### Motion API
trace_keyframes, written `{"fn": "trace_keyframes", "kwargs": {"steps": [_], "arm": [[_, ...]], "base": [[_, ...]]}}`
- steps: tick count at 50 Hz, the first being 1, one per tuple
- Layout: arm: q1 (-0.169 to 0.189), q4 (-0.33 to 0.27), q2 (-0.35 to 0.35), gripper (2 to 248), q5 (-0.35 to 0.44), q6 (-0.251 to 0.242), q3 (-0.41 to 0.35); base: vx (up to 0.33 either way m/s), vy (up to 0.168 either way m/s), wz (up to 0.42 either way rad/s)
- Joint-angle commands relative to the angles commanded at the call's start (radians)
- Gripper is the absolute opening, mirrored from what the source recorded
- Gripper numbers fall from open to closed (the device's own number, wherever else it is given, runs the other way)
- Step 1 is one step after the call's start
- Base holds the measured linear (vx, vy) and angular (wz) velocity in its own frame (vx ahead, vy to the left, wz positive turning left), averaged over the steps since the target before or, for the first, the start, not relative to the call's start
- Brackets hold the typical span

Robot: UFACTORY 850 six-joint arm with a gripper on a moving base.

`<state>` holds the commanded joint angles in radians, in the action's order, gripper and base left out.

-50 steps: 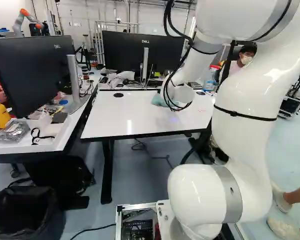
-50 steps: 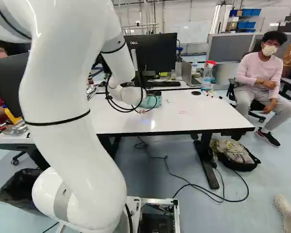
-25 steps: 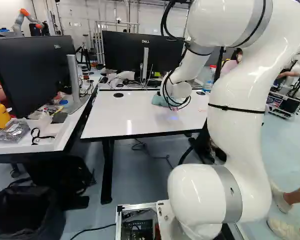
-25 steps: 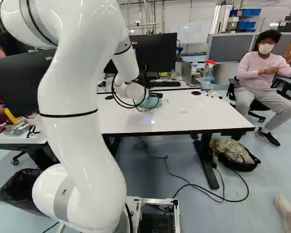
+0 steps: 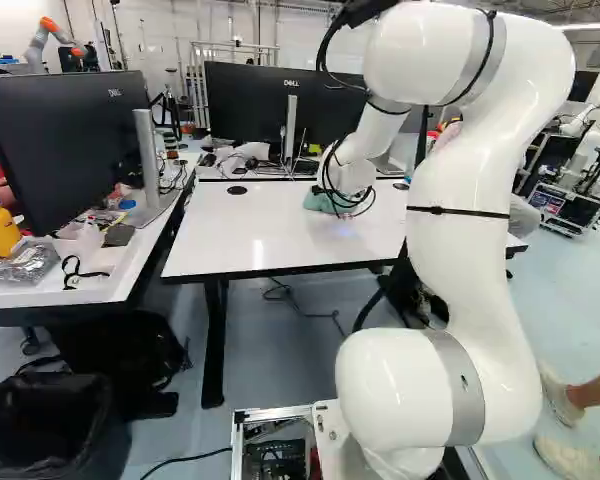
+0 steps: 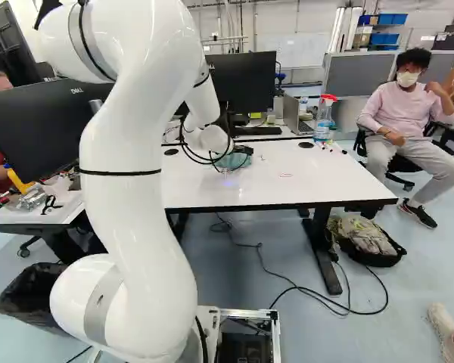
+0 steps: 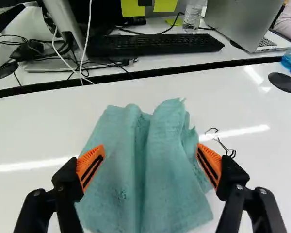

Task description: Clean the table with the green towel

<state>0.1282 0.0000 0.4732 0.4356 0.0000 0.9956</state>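
In the right base view my gripper (image 6: pixel 243 150) is at the green towel (image 6: pixel 233 161) on the white table (image 6: pixel 318 185), mostly hidden behind the wrist. The wrist view shows the gripper (image 7: pixel 149 162) open, one orange pad (image 7: pixel 90 167) over each side of the crumpled, blue-green towel (image 7: pixel 150 184). A raised fold of cloth lies between the fingers, which do not pinch it. Black scribbles (image 7: pixel 222 141) mark the tabletop just beside the towel, and a red mark (image 6: pixel 286 175) shows farther off.
Behind the table stand a keyboard (image 7: pixel 155 44), a laptop (image 7: pixel 247 22) and cables. A spray bottle (image 6: pixel 324 117) and several pens are near the far edge. A monitor (image 5: pixel 65 150) stands on the left desk. Another robot (image 5: pixel 592 130) is at the right; a person sits beyond the table.
The upper arm has swung leftward in the left base view and rightward in the right base view; the wrist has shifted slightly over the towel. Towel and base have not moved.
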Motion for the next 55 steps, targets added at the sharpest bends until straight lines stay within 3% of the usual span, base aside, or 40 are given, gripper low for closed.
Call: {"fn": "trace_keyframes", "kwargs": {"steps": [22,23,28,29,33,34,38,39,43,44,49,50,55], "arm": [[0.0,0.0,0.0,247,0.0,0.0,0.0],[0.0,0.0,0.0,216,0.0,0.0,0.0],[0.0,0.0,0.0,216,0.0,0.0,0.0],[0.0,0.0,0.0,178,0.0,0.0,0.0],[0.0,0.0,0.0,178,0.0,0.0,0.0],[0.0,0.0,0.0,140,0.0,0.0,0.0],[0.0,0.0,0.0,140,0.0,0.0,0.0],[0.0,0.0,0.0,102,0.0,0.0,0.0],[0.0,0.0,0.0,102,0.0,0.0,0.0],[0.0,0.0,0.0,65,0.0,0.0,0.0],[0.0,0.0,0.0,65,0.0,0.0,0.0],[0.0,0.0,0.0,38,0.0,0.0,0.0],[0.0,0.0,0.0,29,0.0,0.0,0.0]], "base": [[0.0,0.0,0.0],[0.0,0.0,0.0],[0.0,0.0,0.0],[0.0,0.0,0.0],[0.0,0.0,0.0],[0.0,0.0,0.0],[0.0,0.0,0.0],[0.0,0.0,0.0],[0.0,0.0,0.0],[0.0,0.0,0.0],[0.0,0.0,0.0],[0.0,0.0,0.0],[0.0,0.0,0.0]]}}
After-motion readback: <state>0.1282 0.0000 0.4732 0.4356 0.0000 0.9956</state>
